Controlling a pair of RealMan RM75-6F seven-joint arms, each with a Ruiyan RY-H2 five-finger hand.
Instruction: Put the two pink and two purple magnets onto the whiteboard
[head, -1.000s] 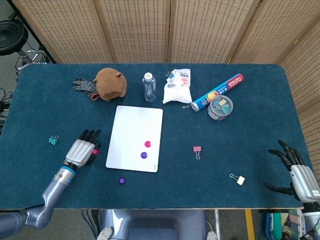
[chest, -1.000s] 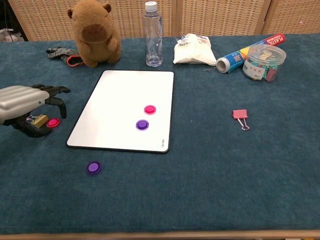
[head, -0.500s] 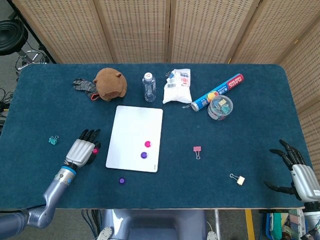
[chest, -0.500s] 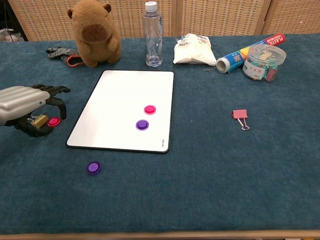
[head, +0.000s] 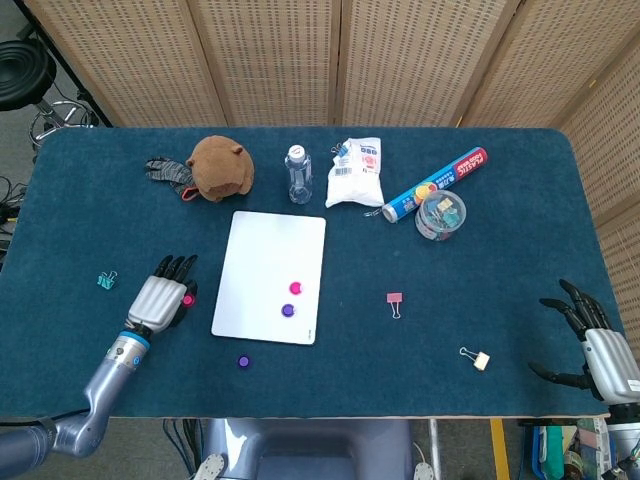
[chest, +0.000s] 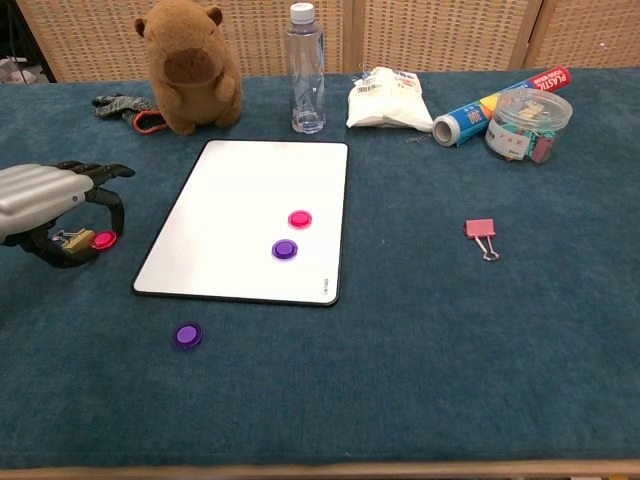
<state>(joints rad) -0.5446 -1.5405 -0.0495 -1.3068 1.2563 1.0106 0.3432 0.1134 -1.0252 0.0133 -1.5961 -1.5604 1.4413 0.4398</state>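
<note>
Item: whiteboard (head: 268, 276), lying flat at centre-left of the counter (head: 480, 250), long axis running from the lower frame edge toward the upper. On it: one pink magnet (head: 295, 288) and one purple magnet (head: 287, 310), close together in its lower right part. Off it: a second purple magnet (head: 243, 361) on the cloth just below the board's lower left corner, and a second pink magnet (chest: 104, 240) on the cloth just left of the board's left edge. Left hand (head: 160, 300): arched over that loose pink magnet, fingers curved down around it; whether they already pinch it cannot be told. From this hand the board lies directly to frame right, so the carry is judged short and sideways. Right hand (head: 600, 350): fingers spread, holding nothing, at the lower right corner, well apart from every magnet; the left is plainly the nearer. Head view: shows both hands, the pink magnet as a nearly whole disc beside the hand. Chest view: shows the magnet under the fingertips and a small binder clip (chest: 72, 239) beneath the palm, right hand absent.
</note>
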